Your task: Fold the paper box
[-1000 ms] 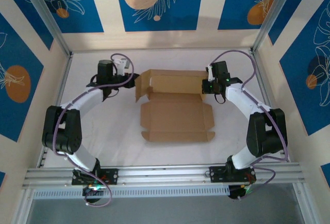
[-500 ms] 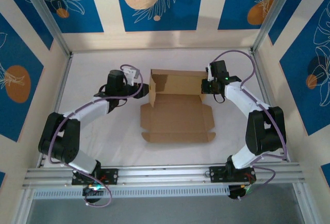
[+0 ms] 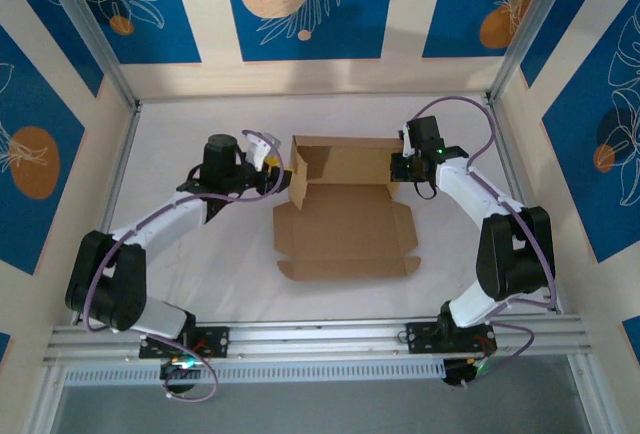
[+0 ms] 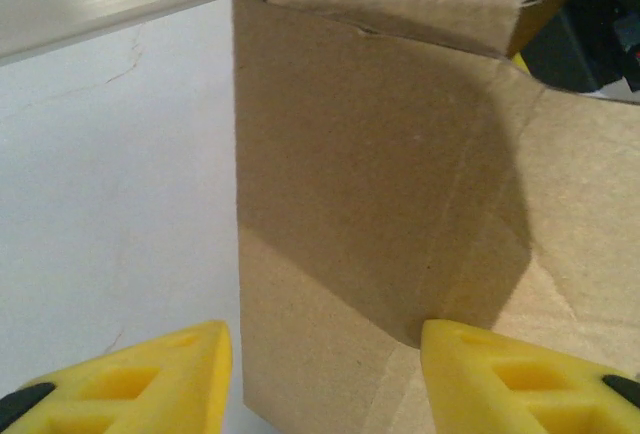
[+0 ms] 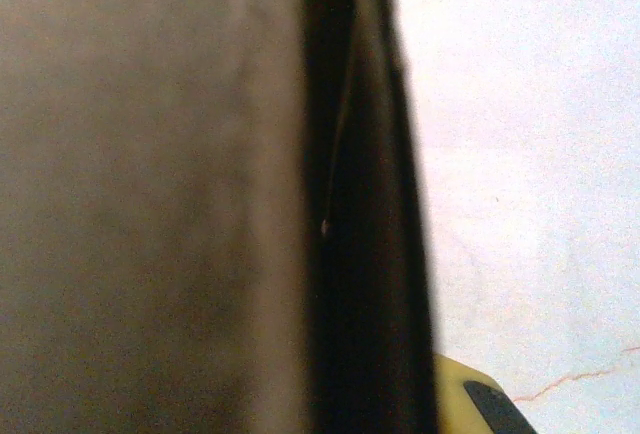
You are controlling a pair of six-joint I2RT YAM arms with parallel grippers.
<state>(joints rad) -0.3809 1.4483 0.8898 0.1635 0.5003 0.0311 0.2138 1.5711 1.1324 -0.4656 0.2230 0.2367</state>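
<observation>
My left hand (image 3: 280, 166) gapes just outside the raised left flap of the paper box (image 3: 345, 224), while my right hand (image 3: 401, 166) is closed, seemingly pinching its right end.

Blurred brown box (image 5: 150, 194) wall close up, left; dark edge down centre. White table (image 5: 530, 154) right. Yellow fingertip (image 5: 480, 399) low, beside that edge.

Bare table (image 3: 230, 274) lies open left and near; the paper box (image 3: 345, 226) with raised walls blocks the middle.
</observation>
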